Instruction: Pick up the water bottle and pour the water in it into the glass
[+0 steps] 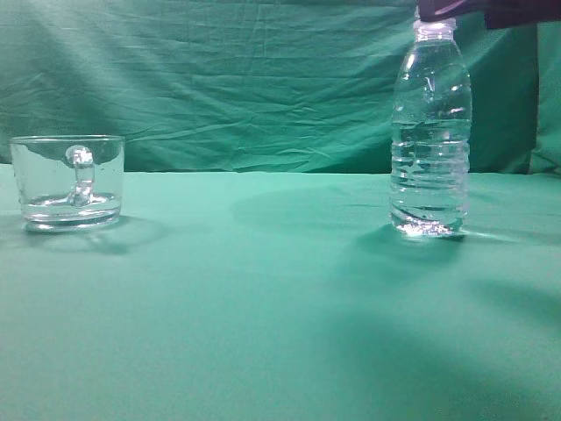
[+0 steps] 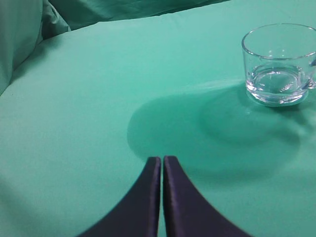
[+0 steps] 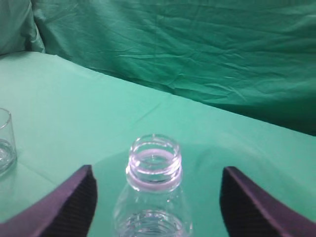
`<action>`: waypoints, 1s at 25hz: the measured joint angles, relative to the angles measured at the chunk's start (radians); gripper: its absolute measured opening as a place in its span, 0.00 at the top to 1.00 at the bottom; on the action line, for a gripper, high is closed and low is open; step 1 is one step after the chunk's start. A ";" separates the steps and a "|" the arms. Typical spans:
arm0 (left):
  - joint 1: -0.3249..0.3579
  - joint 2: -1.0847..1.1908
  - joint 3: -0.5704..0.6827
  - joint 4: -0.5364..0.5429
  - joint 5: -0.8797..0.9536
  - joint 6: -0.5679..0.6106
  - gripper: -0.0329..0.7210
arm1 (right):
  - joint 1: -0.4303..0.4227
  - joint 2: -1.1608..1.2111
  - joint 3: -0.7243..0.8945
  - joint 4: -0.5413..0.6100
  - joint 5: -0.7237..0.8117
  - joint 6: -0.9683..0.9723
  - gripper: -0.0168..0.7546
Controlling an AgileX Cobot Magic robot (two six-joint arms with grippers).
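The water bottle (image 1: pixel 429 132) stands upright on the green cloth at the right, uncapped, with clear water (image 1: pixel 428 189) in its ribbed lower half. Its open neck (image 3: pixel 154 160) shows in the right wrist view between the two wide-apart fingers of my right gripper (image 3: pixel 157 190), which is open and touches nothing. In the exterior view only a dark edge of that gripper (image 1: pixel 473 10) shows just above the bottle top. The glass (image 1: pixel 70 182) stands at the far left, handle toward the camera. My left gripper (image 2: pixel 162 160) is shut and empty, well short of the glass (image 2: pixel 279 64).
A green cloth (image 1: pixel 263 307) covers the table and a wrinkled green backdrop (image 1: pixel 245 79) hangs behind it. The glass's edge also shows at the left of the right wrist view (image 3: pixel 5 140).
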 joint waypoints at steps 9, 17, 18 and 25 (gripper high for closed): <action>0.000 0.000 0.000 0.000 0.000 0.000 0.96 | 0.000 -0.344 0.008 -0.082 0.280 0.129 0.93; 0.000 0.000 0.000 0.000 0.000 0.000 0.96 | 0.000 -0.625 0.009 -0.326 0.515 0.488 0.98; 0.000 0.000 0.000 0.000 0.000 0.000 0.96 | 0.000 -0.656 0.009 -0.379 0.531 0.517 0.98; 0.000 0.000 0.000 0.000 0.000 0.000 0.96 | 0.000 -0.826 0.012 -0.677 0.543 0.859 0.98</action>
